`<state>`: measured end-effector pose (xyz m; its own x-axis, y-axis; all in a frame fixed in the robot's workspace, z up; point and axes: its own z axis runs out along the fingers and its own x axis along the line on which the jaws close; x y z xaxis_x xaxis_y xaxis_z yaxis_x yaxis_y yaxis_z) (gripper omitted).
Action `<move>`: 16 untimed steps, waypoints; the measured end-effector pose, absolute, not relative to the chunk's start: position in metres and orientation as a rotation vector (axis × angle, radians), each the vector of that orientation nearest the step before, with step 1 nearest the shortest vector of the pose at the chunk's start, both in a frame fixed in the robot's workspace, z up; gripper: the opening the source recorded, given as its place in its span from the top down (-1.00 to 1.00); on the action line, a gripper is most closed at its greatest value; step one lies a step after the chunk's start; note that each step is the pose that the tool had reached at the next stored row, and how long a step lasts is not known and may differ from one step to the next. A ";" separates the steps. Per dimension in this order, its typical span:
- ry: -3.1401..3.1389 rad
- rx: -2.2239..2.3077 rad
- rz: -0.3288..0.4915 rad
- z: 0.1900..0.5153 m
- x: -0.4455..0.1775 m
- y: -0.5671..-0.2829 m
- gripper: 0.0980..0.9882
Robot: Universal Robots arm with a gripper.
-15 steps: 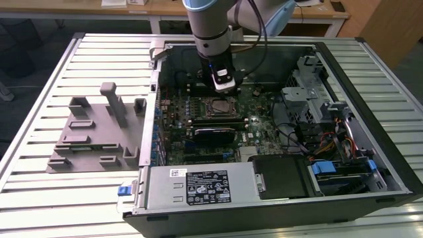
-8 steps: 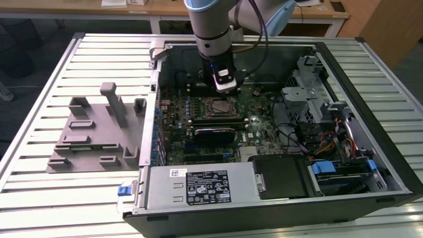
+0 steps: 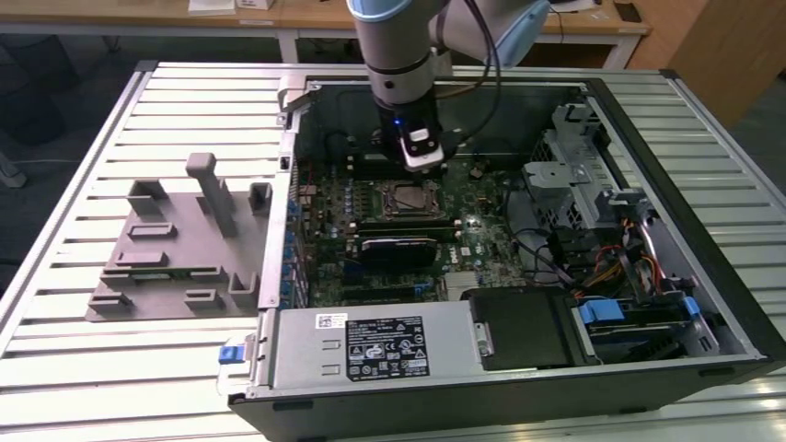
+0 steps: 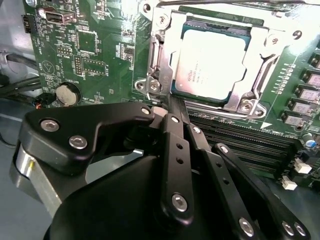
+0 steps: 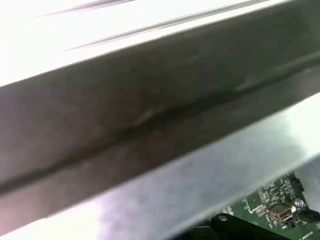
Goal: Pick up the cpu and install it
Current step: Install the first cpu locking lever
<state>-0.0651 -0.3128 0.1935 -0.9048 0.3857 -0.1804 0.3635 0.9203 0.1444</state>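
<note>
One cpu (image 4: 210, 65) lies flat in its socket (image 4: 160, 75) on the green motherboard (image 4: 95, 45), silver top up. My gripper (image 4: 172, 117) hangs just beside the socket, apart from the chip, fingers (image 4: 175, 150) drawn narrow together and holding nothing, inside the computer case (image 3: 687, 230).

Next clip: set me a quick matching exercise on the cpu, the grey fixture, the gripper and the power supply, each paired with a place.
Things:
1. cpu
2. grey fixture
3. gripper
4. power supply

Places:
A. on the slatted table, outside the case
B. seated in the motherboard socket
C. along the case's near edge
D. inside the case, beside the socket

Pairs: 1-B, 2-A, 3-D, 4-C
</note>
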 end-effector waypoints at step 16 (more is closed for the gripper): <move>2.875 0.567 0.161 0.192 -0.061 -0.311 0.98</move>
